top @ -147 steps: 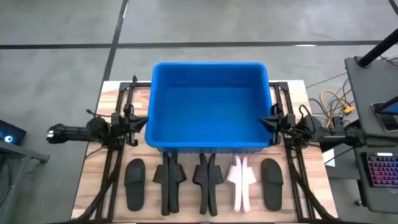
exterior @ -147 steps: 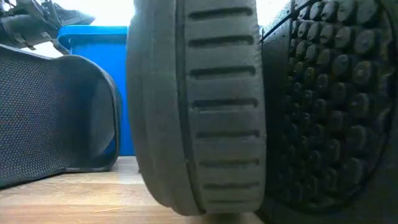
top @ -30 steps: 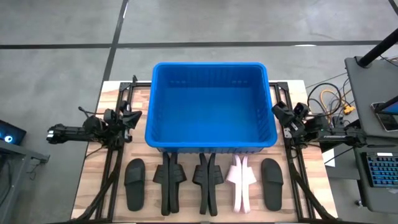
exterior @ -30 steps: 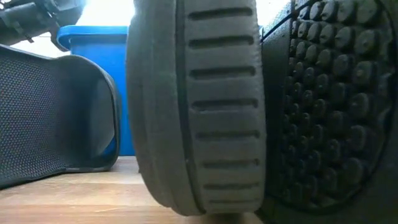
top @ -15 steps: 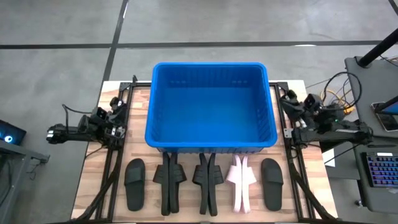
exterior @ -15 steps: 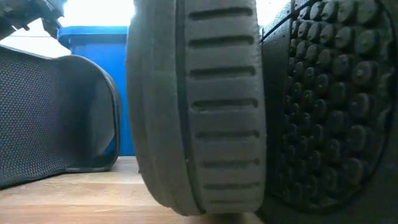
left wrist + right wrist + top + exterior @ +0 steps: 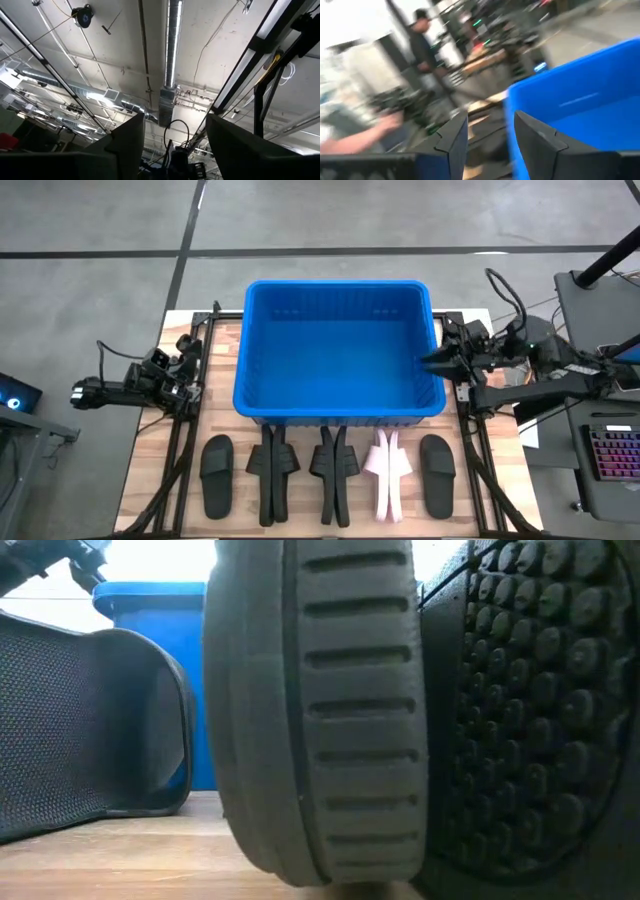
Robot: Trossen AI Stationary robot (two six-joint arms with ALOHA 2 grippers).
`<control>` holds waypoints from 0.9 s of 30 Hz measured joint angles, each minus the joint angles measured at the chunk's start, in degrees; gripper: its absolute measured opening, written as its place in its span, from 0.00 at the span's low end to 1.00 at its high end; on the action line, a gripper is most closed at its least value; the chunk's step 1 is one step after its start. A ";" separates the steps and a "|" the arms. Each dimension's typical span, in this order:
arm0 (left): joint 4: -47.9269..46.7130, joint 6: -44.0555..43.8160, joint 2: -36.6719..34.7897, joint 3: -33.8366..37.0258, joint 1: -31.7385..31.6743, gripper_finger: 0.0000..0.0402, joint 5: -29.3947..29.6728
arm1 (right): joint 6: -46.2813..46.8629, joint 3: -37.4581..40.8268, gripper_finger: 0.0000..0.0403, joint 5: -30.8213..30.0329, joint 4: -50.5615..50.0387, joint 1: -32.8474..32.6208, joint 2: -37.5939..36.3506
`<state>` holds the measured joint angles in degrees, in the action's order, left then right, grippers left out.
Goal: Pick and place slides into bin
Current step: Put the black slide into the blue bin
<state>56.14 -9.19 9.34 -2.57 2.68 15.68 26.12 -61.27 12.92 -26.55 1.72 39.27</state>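
The blue bin (image 7: pixel 340 350) stands in the middle of the table, with nothing visible inside. Along the near edge lie the slides in a row: a black one (image 7: pixel 217 475) flat, two black pairs (image 7: pixel 272 473) (image 7: pixel 333 473) and a pale pink pair (image 7: pixel 388 472) standing on edge, and a black one (image 7: pixel 436 473) flat. The low view is filled by ribbed and knobbed soles (image 7: pixel 315 710). My left gripper (image 7: pixel 183 352) is left of the bin, tipped up at the ceiling, open (image 7: pixel 175 150). My right gripper (image 7: pixel 428 361) is at the bin's right rim, open (image 7: pixel 492 140), facing the bin (image 7: pixel 580 110).
Black rails (image 7: pixel 185 450) run along both sides of the table. A desk with a keyboard (image 7: pixel 610 450) and cables stands to the right. The right wrist view shows a person (image 7: pixel 422 40) standing in the room beyond the table.
My left gripper has drawn back from the bin toward the table's left edge and tipped upward. My right gripper has risen, swung toward the far edge, then turned to point at the bin's right rim. The slides and the bin have stayed put.
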 joint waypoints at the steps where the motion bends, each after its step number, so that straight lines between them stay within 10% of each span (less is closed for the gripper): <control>1: 0.02 0.00 0.22 0.00 0.00 0.49 0.74 | 0.75 -1.87 0.38 2.34 -1.50 0.02 1.21; 16: 0.37 -0.02 2.08 -0.11 -0.04 0.49 5.86 | 9.02 -18.77 0.35 5.52 -41.61 -6.98 16.65; 27: 0.43 0.00 2.26 -0.11 -0.04 0.49 5.86 | 18.94 -18.42 0.35 5.36 -47.04 -22.52 24.70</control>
<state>56.57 -9.19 11.60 -2.68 2.63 21.54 45.06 -79.69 18.28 -73.59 -20.80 63.97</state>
